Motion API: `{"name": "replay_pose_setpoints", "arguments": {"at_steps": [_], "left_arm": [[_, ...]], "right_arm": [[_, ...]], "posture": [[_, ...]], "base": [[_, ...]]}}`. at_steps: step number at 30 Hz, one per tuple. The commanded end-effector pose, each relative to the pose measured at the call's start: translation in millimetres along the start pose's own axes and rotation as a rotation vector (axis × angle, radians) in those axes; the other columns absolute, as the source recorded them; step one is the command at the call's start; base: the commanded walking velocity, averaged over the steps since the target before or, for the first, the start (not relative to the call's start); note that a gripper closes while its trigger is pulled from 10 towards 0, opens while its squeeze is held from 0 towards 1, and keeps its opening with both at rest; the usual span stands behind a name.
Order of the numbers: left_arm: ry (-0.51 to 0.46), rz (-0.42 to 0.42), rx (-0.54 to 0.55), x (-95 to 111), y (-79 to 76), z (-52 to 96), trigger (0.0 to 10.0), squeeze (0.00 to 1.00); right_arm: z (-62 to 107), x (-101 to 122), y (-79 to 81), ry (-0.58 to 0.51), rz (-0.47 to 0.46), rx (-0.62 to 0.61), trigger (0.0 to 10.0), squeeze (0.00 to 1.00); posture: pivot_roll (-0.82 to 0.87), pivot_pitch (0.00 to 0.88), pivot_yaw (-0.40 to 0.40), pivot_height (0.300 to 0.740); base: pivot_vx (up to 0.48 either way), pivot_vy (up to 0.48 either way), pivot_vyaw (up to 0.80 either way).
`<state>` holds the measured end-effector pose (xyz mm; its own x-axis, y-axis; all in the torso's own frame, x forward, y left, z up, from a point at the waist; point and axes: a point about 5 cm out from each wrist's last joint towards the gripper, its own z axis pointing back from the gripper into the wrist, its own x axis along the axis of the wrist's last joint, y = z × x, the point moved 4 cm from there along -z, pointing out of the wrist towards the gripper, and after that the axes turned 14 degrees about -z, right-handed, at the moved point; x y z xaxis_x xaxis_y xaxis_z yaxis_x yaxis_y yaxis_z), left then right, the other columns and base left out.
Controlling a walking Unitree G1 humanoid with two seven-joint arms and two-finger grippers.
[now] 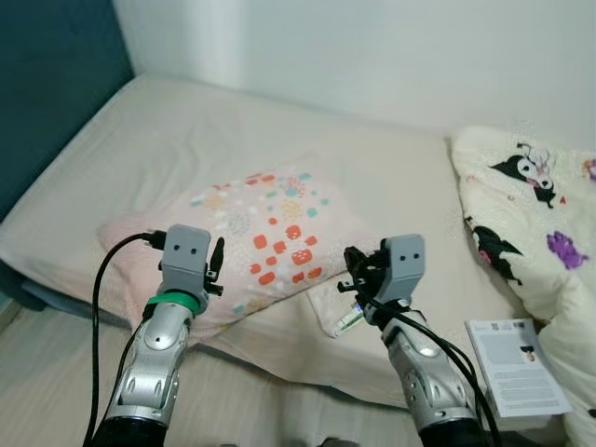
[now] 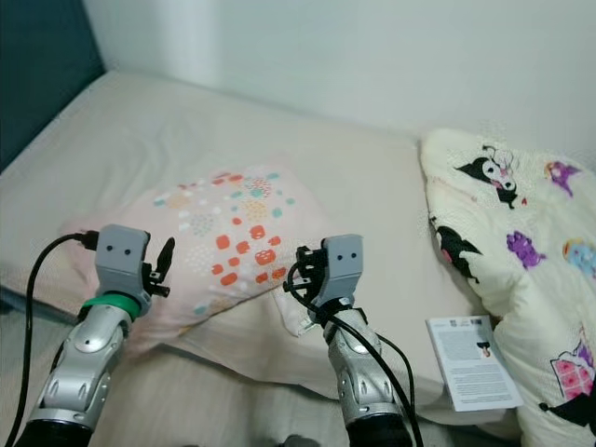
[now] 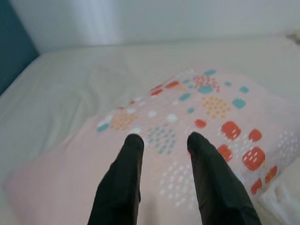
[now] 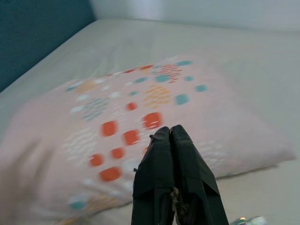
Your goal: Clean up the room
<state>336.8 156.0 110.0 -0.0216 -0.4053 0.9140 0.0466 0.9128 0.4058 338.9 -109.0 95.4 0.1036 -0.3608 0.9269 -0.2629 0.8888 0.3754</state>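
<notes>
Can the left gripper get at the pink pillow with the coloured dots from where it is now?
Probably yes: the left gripper hovers open just above the pink dotted pillow, with nothing between them.

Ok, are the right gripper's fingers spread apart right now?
No, the right gripper has its two black fingers pressed together above the pink pillow.

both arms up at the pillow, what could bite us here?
Right gripper is shut, so it likely can't pinch the pink pillow without opening first. The small packet beside the pillow's corner could get dragged off the bed. The leaflet sits at the mattress edge and may slide off.
</notes>
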Motion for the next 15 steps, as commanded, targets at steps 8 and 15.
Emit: {"name": "replay_pose_setpoints", "arguments": {"at_steps": [8, 15], "left_arm": [[-0.014, 0.017, -0.115, 0.7, -21.1, 6.8, 10.0, 0.0], [0.005, -0.013, -0.143, -7.4, -23.8, 10.9, 10.0, 0.0]], "right_arm": [[4.5, -2.5, -13.6, 0.014, 0.015, -0.055, 10.0, 0.0], [3.5, 0.7, -15.7, -0.007, 0.042, -0.085, 10.0, 0.0]], "posture": [[-0.08, 0.017, 0.026, 0.74], [-0.08, 0.019, 0.028, 0.735]], "base": [[0.0, 0.0, 0.0], [0.0, 0.0, 0.0]]}}
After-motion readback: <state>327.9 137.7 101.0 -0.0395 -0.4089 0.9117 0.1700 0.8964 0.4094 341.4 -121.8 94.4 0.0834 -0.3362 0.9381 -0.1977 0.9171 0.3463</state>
